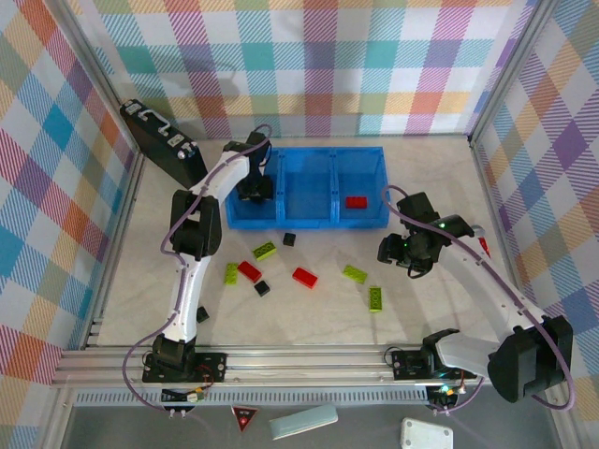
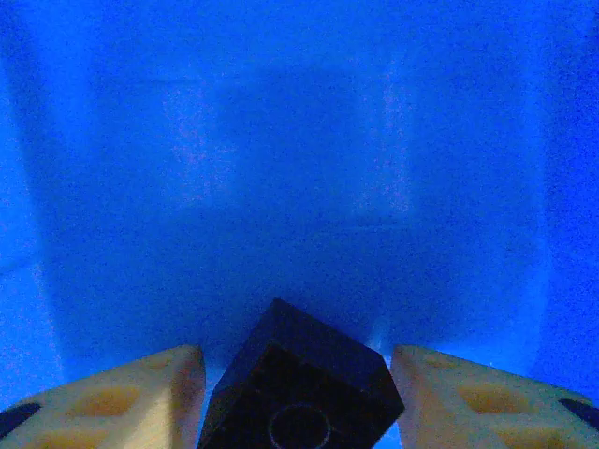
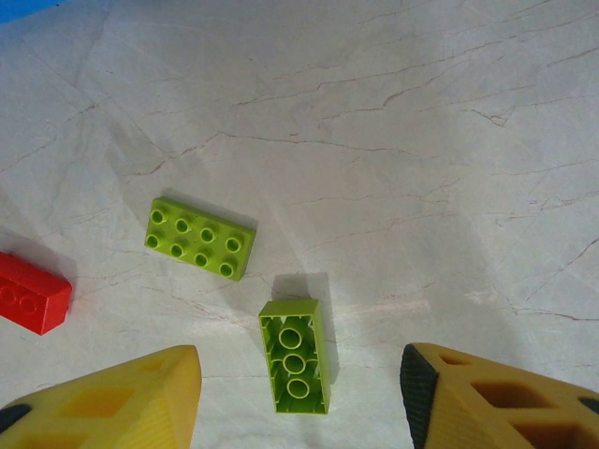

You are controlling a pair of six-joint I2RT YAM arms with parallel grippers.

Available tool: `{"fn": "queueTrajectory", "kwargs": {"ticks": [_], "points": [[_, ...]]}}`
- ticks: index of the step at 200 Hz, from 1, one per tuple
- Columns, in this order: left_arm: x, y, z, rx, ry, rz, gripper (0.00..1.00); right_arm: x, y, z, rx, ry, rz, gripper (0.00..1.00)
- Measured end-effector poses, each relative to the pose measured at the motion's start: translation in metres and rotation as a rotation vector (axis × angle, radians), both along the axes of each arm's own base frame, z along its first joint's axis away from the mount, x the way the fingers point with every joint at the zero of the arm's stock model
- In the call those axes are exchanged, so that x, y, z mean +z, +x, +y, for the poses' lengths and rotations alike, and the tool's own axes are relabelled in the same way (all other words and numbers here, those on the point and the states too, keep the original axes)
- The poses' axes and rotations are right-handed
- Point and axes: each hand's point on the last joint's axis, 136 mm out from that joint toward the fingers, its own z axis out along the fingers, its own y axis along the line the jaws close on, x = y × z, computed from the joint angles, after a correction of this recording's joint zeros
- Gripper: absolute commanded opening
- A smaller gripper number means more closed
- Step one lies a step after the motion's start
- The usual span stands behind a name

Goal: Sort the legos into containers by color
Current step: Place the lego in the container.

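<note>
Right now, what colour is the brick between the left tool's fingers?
Black. The brick in the left tool shows best in the left wrist view.

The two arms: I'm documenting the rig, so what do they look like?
Both the left arm and the right arm have white tubular links, black joint housings and a thin purple cable along them. The fingers are yellow-orange plastic wedges with recessed pockets.

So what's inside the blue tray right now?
A red brick lies in the right compartment. The left tool holds a black brick in the left one. Middle looks empty.
</note>
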Motion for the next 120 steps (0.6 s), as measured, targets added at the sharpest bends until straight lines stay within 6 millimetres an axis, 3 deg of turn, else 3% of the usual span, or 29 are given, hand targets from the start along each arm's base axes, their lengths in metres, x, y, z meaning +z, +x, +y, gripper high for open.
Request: {"fn": "queueTrajectory", "kwargs": {"ticks": [76,120], "points": [[0.0,-0.004,-0.002,-0.004,-0.014,0.019,0.59,0.001,0.0,0.0,0.0,0.002,-0.006,0.6],[0.009,-0.004,-0.004,-0.006,-0.026,0.014,0.59,0.002,0.0,0.0,0.0,0.004,-0.007,0.6]]}}
